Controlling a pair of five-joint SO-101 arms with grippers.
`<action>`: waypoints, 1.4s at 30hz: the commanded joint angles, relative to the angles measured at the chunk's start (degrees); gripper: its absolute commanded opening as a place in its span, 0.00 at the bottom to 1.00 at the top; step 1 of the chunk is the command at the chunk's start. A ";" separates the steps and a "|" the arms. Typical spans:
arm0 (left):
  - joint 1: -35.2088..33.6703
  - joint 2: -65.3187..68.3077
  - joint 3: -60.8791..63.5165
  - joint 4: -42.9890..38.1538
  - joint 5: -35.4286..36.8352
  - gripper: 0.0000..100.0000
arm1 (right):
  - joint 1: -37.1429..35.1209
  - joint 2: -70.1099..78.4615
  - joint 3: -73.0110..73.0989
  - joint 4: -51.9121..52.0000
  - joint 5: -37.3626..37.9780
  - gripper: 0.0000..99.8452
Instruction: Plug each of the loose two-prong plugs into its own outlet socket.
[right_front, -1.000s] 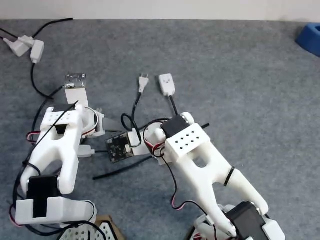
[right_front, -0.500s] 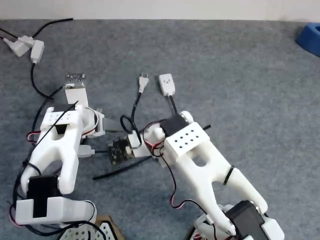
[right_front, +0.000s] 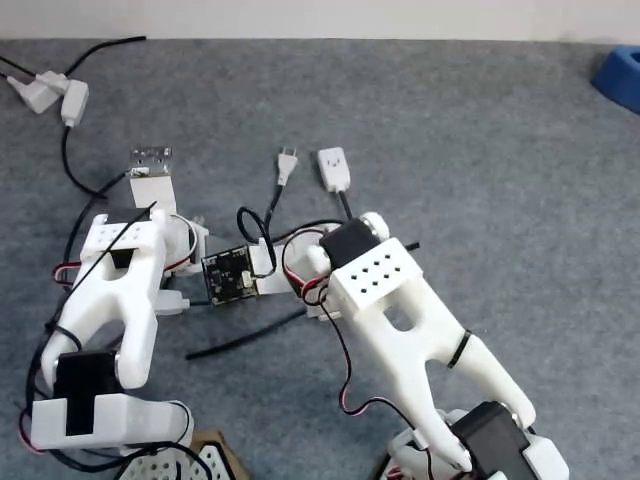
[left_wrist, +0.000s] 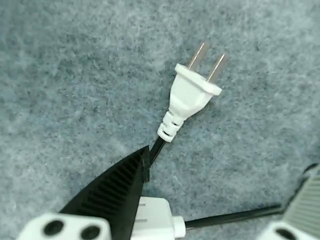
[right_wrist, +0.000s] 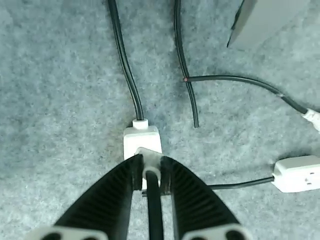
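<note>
A white two-prong plug (left_wrist: 190, 92) lies on the grey carpet with bare prongs, just past my left gripper (left_wrist: 215, 180), which is open. A white outlet socket (left_wrist: 155, 225) rests beside its black finger (left_wrist: 115, 190). My right gripper (right_wrist: 148, 162) is shut on a white cord end (right_wrist: 142, 140) with a black cable running away from it; I cannot tell whether that end is a plug or a socket. From above, this gripper (right_front: 262, 272) sits between the two arms. Farther back, a loose plug (right_front: 287, 162) and a socket (right_front: 333, 168) lie side by side, apart.
Two more white cord ends (right_front: 40, 93) (right_front: 72, 102) lie close together at the far left corner. Black cables (right_front: 240, 340) loop and cross between the arms. A blue object (right_front: 620, 75) sits at the right edge. The left arm (right_front: 120, 290) stands close to the right gripper.
The right gripper, with its wrist camera board and the held cord end, has moved left and slightly back, toward the left arm. The cable loop shifted with it. The left arm stayed still.
</note>
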 joint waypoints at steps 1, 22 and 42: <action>0.84 -0.13 -0.22 -0.70 -0.09 0.44 | -0.66 -0.66 2.95 -4.79 -0.18 0.01; -2.33 -2.95 -2.68 -4.48 0.18 0.44 | 13.49 -1.27 -15.43 4.09 -50.55 0.01; 17.89 -34.51 -18.07 38.51 -8.09 0.44 | 7.69 -12.26 -22.81 12.00 -66.29 0.01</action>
